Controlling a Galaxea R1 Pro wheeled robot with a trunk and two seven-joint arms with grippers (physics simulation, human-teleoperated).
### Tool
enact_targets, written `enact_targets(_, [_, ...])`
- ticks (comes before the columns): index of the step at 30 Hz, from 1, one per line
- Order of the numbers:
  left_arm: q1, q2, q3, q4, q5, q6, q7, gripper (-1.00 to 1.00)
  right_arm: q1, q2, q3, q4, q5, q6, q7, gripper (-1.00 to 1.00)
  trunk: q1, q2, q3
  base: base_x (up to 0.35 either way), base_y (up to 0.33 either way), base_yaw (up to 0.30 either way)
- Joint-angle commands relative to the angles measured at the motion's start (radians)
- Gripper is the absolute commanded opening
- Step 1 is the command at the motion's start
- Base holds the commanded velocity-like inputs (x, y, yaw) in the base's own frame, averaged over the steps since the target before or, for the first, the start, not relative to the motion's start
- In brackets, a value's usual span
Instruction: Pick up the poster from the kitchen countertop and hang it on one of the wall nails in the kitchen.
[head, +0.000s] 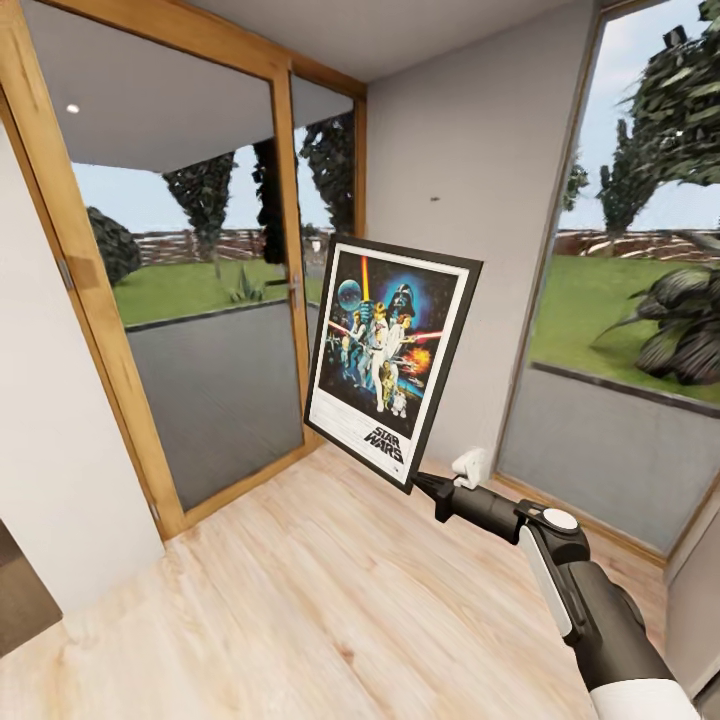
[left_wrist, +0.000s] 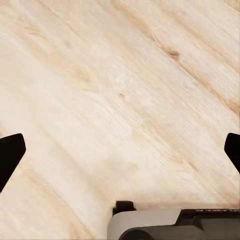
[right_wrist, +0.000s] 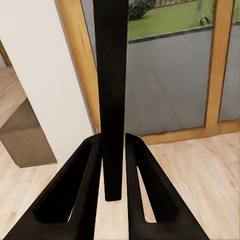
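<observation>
The framed Star Wars poster (head: 390, 355) hangs tilted in mid-air in front of a pale grey wall. My right gripper (head: 425, 483) is shut on its lower right corner. In the right wrist view the frame's thin black edge (right_wrist: 111, 75) runs between the two closed fingers (right_wrist: 82, 190). A tiny dark wall nail (head: 434, 199) sits on the wall above the poster's top edge, apart from it. My left gripper (left_wrist: 120, 150) is open over bare wooden floor, its fingertips (left_wrist: 10, 152) spread wide with nothing between them. The kitchen countertop is out of view.
A wood-framed glass door (head: 200, 380) stands to the left of the wall, and a tall window (head: 640, 300) to the right. Light wooden floor (head: 300, 600) lies below. A small white fitting (head: 470, 465) sits on my right gripper.
</observation>
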Motion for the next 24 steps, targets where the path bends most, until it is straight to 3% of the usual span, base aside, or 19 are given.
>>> enact_targets(1, [0.000,0.000,0.002,0.000,0.010,0.000,-0.008,1.00,-0.001,-0.001,0.001,0.000,-0.013,0.012,0.001,-1.00,0.001,-0.001,-0.001,0.195,0.314,0.000])
enact_targets(15, [0.000,0.000,0.002,0.000,0.010,0.000,-0.008,1.00,-0.001,-0.001,0.001,0.000,-0.013,0.012,0.001,-1.00,0.001,-0.001,-0.001,0.220,0.299,-0.014])
enact_targets(24, [0.000,0.000,0.002,0.000,0.010,0.001,-0.008,1.00,-0.001,-0.001,0.001,0.000,-0.013,0.013,0.001,-1.00,0.001,-0.001,0.001,0.241,0.280,-0.219])
